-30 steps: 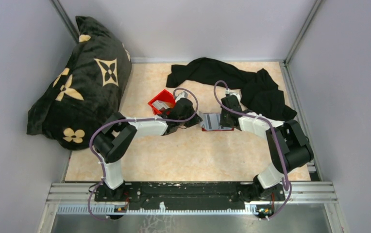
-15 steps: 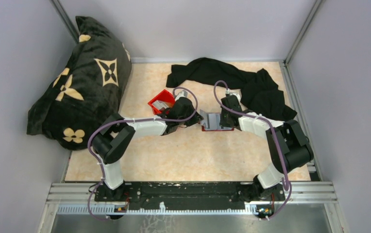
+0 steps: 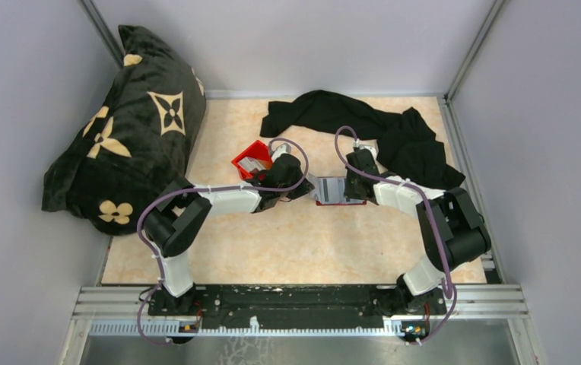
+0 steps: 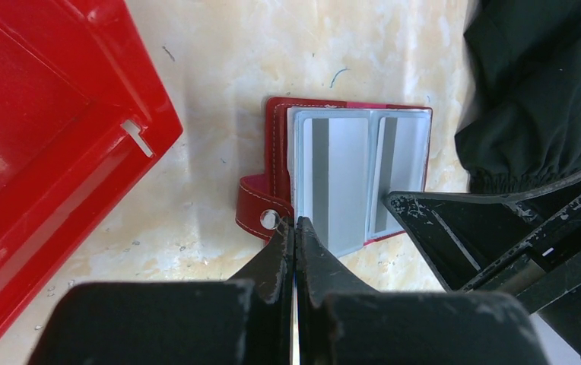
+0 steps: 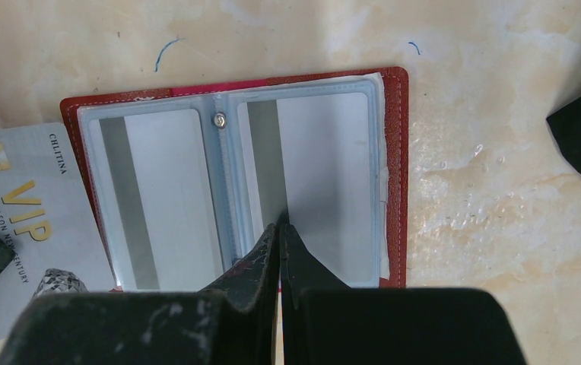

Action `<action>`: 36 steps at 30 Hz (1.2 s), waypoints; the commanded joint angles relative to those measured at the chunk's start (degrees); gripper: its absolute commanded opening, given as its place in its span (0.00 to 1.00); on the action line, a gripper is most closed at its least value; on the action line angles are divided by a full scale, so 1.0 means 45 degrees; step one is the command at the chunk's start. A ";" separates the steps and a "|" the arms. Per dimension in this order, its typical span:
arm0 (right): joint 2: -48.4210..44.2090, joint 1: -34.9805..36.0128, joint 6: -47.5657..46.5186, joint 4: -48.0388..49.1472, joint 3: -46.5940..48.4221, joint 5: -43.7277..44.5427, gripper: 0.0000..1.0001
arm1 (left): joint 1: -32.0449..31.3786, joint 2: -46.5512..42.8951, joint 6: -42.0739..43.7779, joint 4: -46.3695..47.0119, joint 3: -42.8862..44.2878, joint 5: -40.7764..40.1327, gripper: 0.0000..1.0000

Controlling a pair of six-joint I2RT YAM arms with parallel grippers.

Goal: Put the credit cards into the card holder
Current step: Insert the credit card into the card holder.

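We're mid-insertion, looks like: left claw point(image 4: 295, 228) pinched shut on one credit card point(image 5: 21, 198) beside the open card holder point(image 5: 318, 152), right claw point(image 5: 280, 224) closed empty, pinning it. Next up: finding a pocket.

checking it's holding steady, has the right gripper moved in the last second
No. The right gripper rests on the card holder, at the same gap from the black cloth.
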 commanded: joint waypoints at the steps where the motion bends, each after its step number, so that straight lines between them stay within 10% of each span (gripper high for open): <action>1: 0.0151 -0.0160 -0.0162 0.0250 -0.0056 -0.0063 0.00 | -0.0018 -0.0245 0.0262 -0.0164 0.0047 -0.0318 0.00; 36: 0.0288 -0.0151 -0.0123 0.0374 -0.0123 -0.0185 0.00 | -0.0125 0.0429 -0.0186 0.0613 0.0189 0.0544 0.00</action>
